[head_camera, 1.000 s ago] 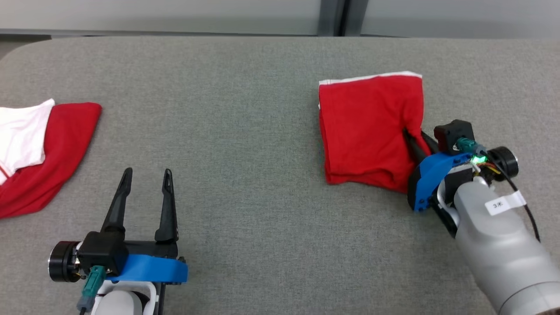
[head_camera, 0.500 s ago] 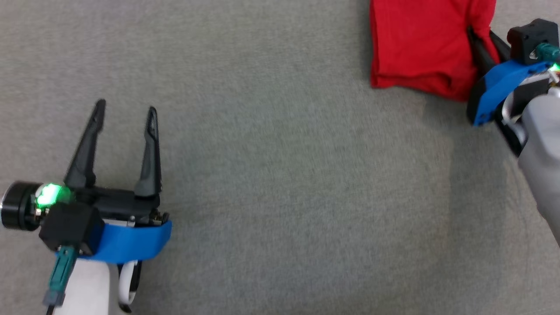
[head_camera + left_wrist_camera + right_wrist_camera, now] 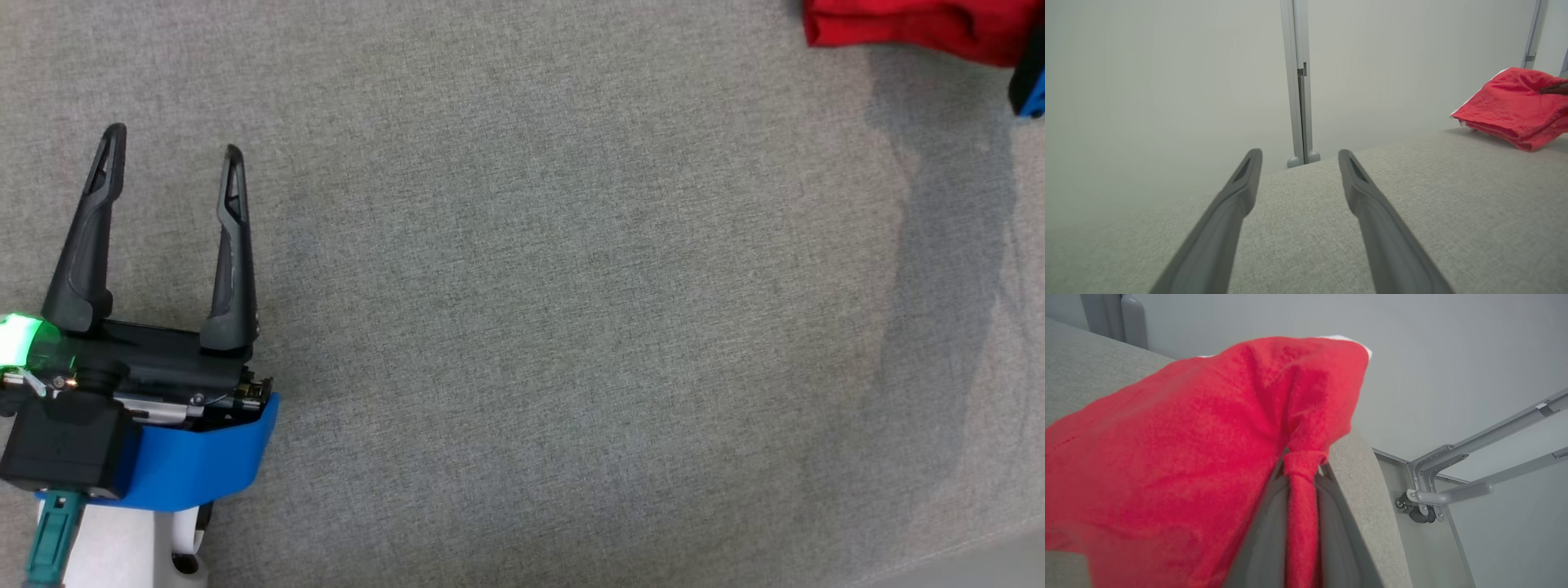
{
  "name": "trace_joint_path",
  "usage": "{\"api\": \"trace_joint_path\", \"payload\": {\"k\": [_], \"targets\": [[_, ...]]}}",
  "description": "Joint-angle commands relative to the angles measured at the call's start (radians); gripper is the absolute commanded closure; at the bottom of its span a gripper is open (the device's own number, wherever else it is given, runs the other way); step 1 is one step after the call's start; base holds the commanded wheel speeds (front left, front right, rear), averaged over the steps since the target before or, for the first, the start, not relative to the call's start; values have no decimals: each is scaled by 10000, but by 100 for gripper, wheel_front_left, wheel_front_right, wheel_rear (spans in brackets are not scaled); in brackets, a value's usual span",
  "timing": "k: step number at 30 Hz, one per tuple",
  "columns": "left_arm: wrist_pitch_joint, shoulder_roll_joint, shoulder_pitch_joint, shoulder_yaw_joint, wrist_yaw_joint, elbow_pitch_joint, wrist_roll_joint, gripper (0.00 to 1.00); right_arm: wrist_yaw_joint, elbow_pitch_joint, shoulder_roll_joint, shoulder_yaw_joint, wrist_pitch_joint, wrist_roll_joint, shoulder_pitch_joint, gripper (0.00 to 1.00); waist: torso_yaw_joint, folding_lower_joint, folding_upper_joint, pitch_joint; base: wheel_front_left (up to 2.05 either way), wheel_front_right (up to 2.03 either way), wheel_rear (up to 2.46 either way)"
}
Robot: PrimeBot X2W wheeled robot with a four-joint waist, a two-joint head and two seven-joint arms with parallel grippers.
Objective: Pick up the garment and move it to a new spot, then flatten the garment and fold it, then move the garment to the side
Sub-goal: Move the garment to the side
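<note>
Right pincer (image 3: pixel 1303 465) clamps a bunched fold of the red garment (image 3: pixel 1188 437), left pincer (image 3: pixel 173 143) sits spread wide over the counter (image 3: pixel 531 327).

Bunched cloth of the garment (image 3: pixel 1167 457) hides the fingertips of the right gripper (image 3: pixel 1301 467). At the head view's far right, the top edge crops the garment to its near hem, and the right edge crops that gripper to a blue corner (image 3: pixel 1030 88).
</note>
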Motion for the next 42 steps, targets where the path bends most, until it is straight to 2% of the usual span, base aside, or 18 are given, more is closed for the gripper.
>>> {"api": "trace_joint_path", "payload": {"k": [1,6,7,8,9,14,17,20,24,30,35,42], "targets": [[-25,33,-197,-64,53,-120,7,0,-2,68,-181,65,90,145,-312,100,48,0,-1,95,0,0,0],[-25,85,-247,-116,164,-270,-66,0,-2,411,-302,311,488,168,-711,100,183,0,-1,319,0,0,0],[-25,90,-260,-132,182,-286,-81,0,-2,495,-331,345,509,123,-807,76,223,0,-1,352,0,0,0],[-25,98,-259,-134,202,-299,-85,0,-2,561,-368,367,470,45,-904,42,254,0,-1,374,0,0,0],[-25,106,-268,-136,220,-298,-96,0,-2,643,-427,335,402,-39,-1004,0,287,0,-1,387,0,0,0],[-27,-25,-360,-223,308,-92,-239,0,-2,1111,-775,-201,61,-723,-1210,0,551,0,-1,136,0,0,0],[-25,-139,-191,-279,362,196,-355,0,-2,1203,-827,-685,-141,-1166,-809,0,727,0,-1,-315,0,0,0],[-25,-260,118,-190,449,488,-474,0,-1,877,-403,-1253,-240,-1257,-284,0,853,0,-1,-835,0,0,0],[-25,-426,569,-5,526,923,-637,0,-1,-815,109,-2110,-246,-1524,1007,0,1029,0,-1,-1608,0,0,0],[-27,-733,1447,420,579,1663,-883,0,-1,-3324,1523,-3010,-246,-1707,3602,0,1328,0,-1,-2902,0,0,0],[-28,-975,2045,790,496,2213,-1002,0,-1,-4922,2508,-3049,-246,-1504,5580,0,1574,0,-1,-3761,0,0,0],[-27,-1255,2538,868,306,2976,-1011,0,-1,-6471,3189,-3176,-247,-1011,8022,0,2043,0,-1,-4728,0,0,0]]}}
